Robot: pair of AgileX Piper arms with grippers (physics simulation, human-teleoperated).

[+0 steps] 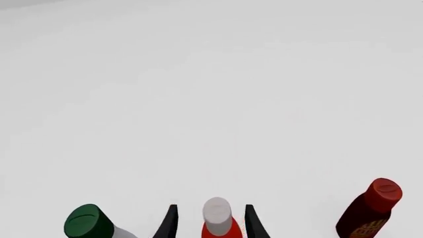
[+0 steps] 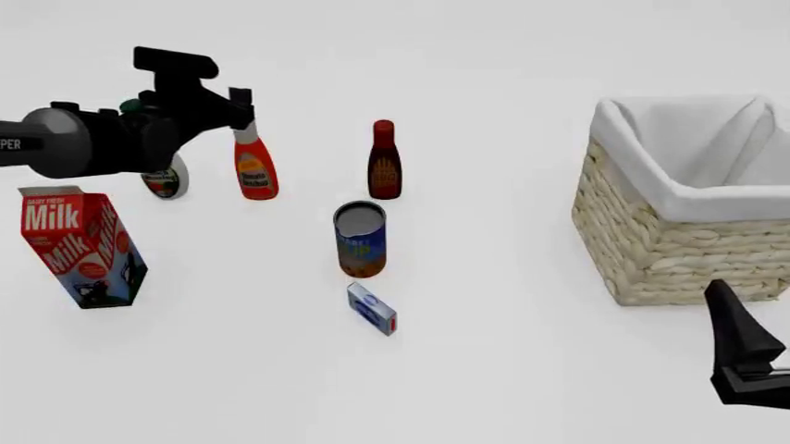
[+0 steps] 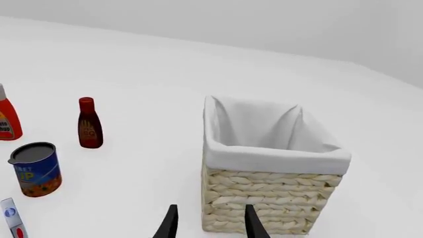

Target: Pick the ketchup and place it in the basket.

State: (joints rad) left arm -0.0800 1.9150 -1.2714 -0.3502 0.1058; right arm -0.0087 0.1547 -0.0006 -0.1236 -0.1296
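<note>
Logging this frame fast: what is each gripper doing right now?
Left gripper: open, fingers either side of the ketchup neck, not visibly clamped.
Right gripper: open, holding nothing.

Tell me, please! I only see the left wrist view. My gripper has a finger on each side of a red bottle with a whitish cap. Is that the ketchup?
Observer: Yes. The front view shows a yellow-orange label on the ketchup that your left gripper straddles.
Operator: Where is the basket? I can't see it!
Observer: The basket stands on the table's right side, with the ketchup on the left.
Operator: What is the other arm doing?
Observer: The right gripper is open, holds nothing and points at the basket's wicker wall.
</note>
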